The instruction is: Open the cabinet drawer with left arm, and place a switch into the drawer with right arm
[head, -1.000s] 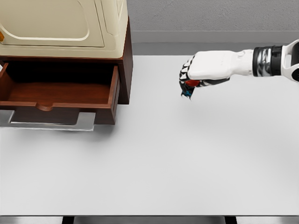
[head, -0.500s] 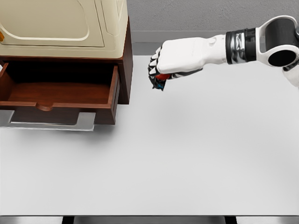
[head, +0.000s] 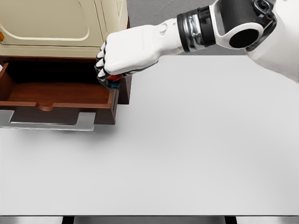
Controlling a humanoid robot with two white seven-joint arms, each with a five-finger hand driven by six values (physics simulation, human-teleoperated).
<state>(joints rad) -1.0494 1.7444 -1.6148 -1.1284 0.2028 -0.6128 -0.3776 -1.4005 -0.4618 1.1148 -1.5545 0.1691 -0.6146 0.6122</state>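
One drawer [head: 60, 95] stands pulled out of the wooden cabinet [head: 124, 70] at the table's [head: 187, 154] left rear. Above the drawer's right wall, the right hand [head: 117, 58] curls tightly around a small red-and-blue switch [head: 113, 81]. Bare tabletop stretches wide to the right.

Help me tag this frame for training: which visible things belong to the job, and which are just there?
In the job: open drawer; switch, only partly visible; right hand gripping it above the drawer's right wall.
Just there: cream appliance on the cabinet; white table.
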